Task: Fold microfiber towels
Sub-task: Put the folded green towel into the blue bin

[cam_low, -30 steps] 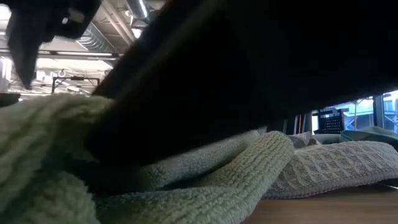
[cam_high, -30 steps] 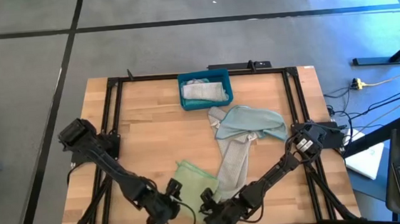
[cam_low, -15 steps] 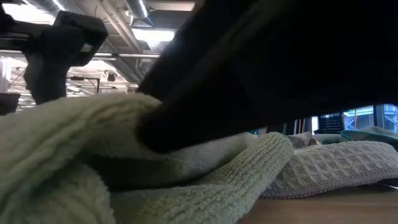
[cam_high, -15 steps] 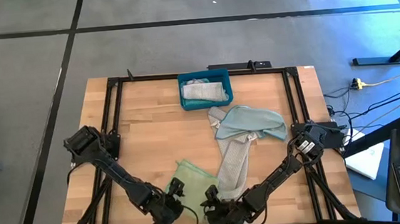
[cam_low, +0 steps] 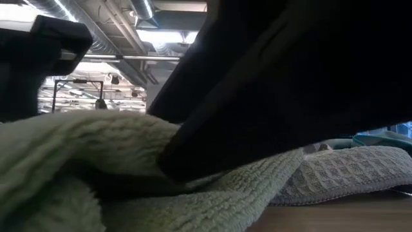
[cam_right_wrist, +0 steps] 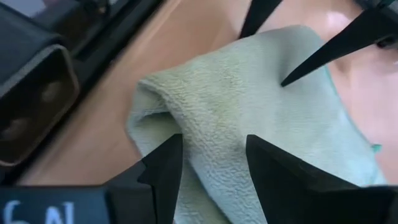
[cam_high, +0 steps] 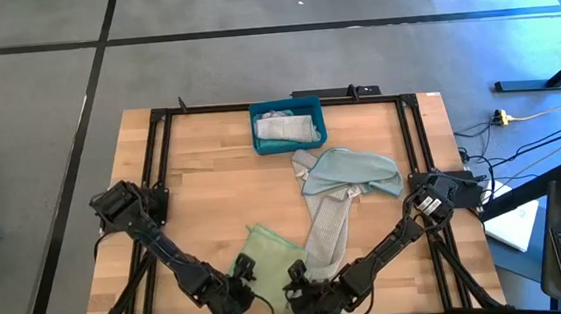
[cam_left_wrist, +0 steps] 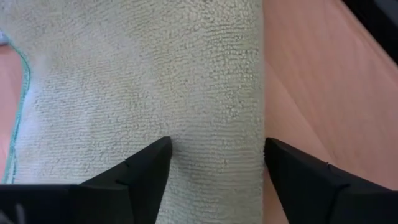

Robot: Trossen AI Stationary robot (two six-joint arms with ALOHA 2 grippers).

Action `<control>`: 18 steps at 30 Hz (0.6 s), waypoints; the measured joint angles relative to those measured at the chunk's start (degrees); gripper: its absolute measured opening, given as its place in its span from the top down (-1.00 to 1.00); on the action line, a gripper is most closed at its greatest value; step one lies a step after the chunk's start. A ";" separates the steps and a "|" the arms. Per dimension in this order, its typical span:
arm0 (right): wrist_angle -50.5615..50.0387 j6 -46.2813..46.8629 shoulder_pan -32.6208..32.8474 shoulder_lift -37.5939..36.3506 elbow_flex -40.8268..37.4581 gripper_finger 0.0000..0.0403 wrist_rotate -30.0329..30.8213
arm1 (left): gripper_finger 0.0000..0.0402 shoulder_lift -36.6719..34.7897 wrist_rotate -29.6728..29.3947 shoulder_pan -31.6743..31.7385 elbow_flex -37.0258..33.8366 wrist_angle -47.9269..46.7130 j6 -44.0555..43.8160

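Note:
The pale green towel (cam_high: 268, 250) lies rumpled on the wood near the table's near edge. My left gripper (cam_high: 242, 282) is open and low over the towel's near left part. One finger (cam_left_wrist: 155, 163) is over the cloth and the other (cam_left_wrist: 283, 163) over bare wood, with the towel's edge (cam_left_wrist: 258, 93) between them. My right gripper (cam_high: 295, 278) is at the towel's near right part, part open around a raised fold (cam_right_wrist: 155, 106). A grey waffle towel (cam_high: 328, 228) lies beside it, its far end under a pale blue towel (cam_high: 352, 171). My left gripper stands astride the towel's edge; I cannot tell whether its fingertips (cam_right_wrist: 283, 83) touch the cloth. My right gripper has the bunched, folded-over part of the green towel (cam_right_wrist: 208, 134) between its two fingers (cam_right_wrist: 165, 158), slanting down from the near right. The cloth humps up (cam_low: 96, 148) there and the remainder lies on the table.
A teal-blue bin (cam_high: 288, 124) holding a folded grey towel stands at the far middle of the table. A black frame (cam_high: 161, 166) runs along the table's left, right and far sides. Bare wood (cam_high: 203, 193) lies left of the towels.
My left gripper has come down onto the green towel's near left part, tipping steeper, and has stayed open. My right gripper has kept its place on the fold.

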 joint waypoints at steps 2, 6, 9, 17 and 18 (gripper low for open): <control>-0.03 0.78 -0.02 0.00 0.00 0.11 -1.39 | -0.13 0.04 -0.28 -0.23 0.00 0.14 -0.30; -0.02 1.54 -0.02 0.00 0.00 0.11 -2.03 | 0.17 0.16 -0.77 -0.29 -0.05 0.88 -1.78; 0.00 1.54 -0.02 0.00 0.00 0.11 -3.45 | 0.42 0.24 -0.99 -0.27 -0.09 1.39 -1.92; -1.85 1.71 0.17 0.00 0.00 0.11 -6.25 | 0.96 0.44 -2.53 -0.23 -0.24 2.71 -1.90; -2.74 1.59 0.32 0.00 0.00 0.11 -6.16 | 0.97 0.44 -2.55 -0.23 -0.24 2.79 -1.90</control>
